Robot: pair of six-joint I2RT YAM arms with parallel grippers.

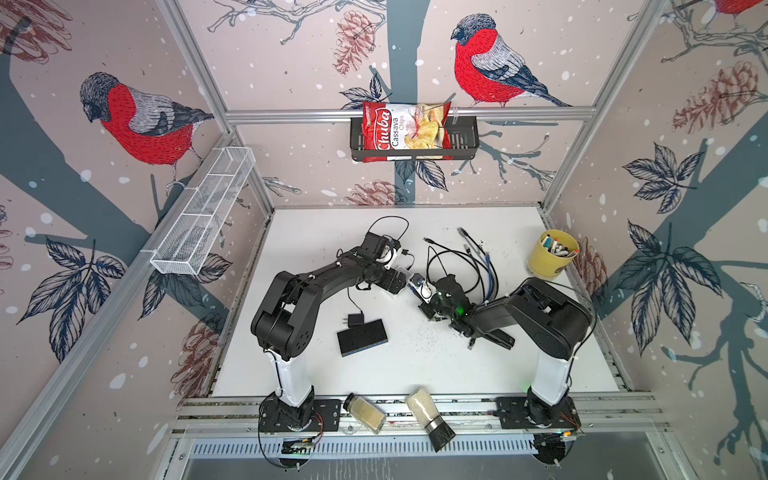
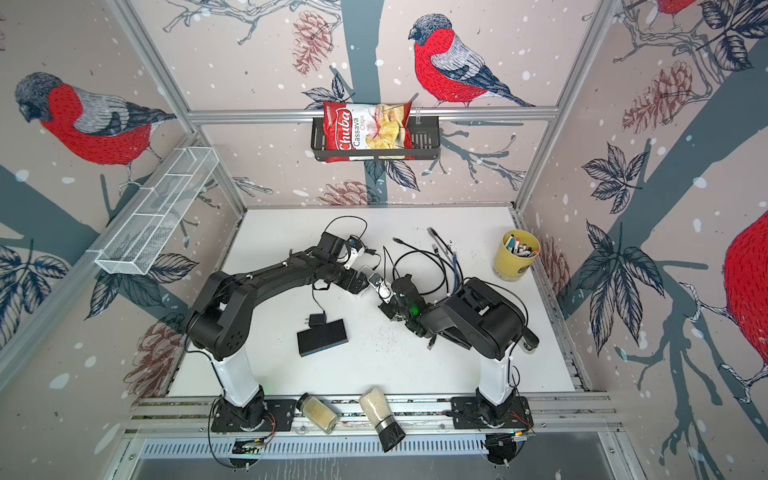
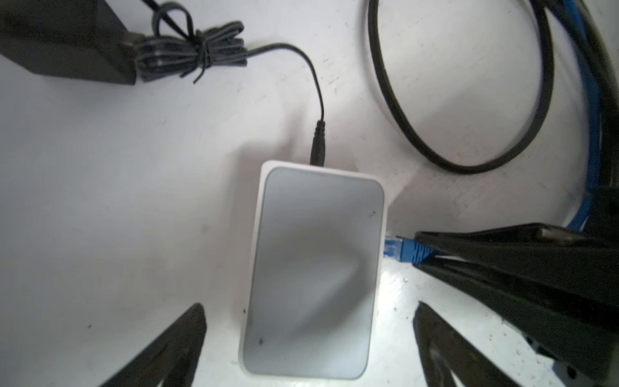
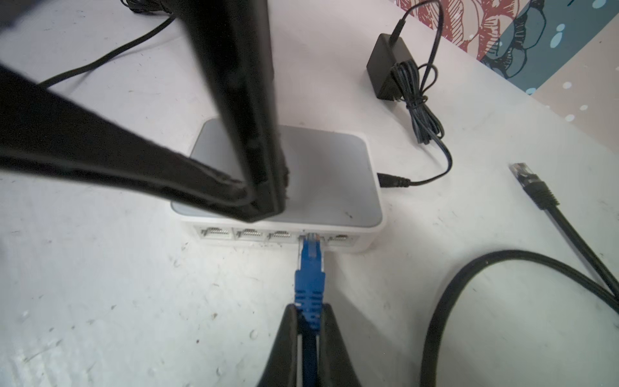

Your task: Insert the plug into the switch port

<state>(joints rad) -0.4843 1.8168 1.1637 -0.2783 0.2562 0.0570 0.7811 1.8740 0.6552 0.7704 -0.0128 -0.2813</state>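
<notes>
The right gripper (image 4: 310,313) is pinching the blue plug (image 4: 310,268) by its boot, reaching in from 4 o'clock of the switch (image 4: 328,174) in both top views. The plug's tip is sitting in a port (second from the row's end). The left gripper (image 3: 311,321) is standing spread wide, straddling the switch from 9 o'clock.
</notes>
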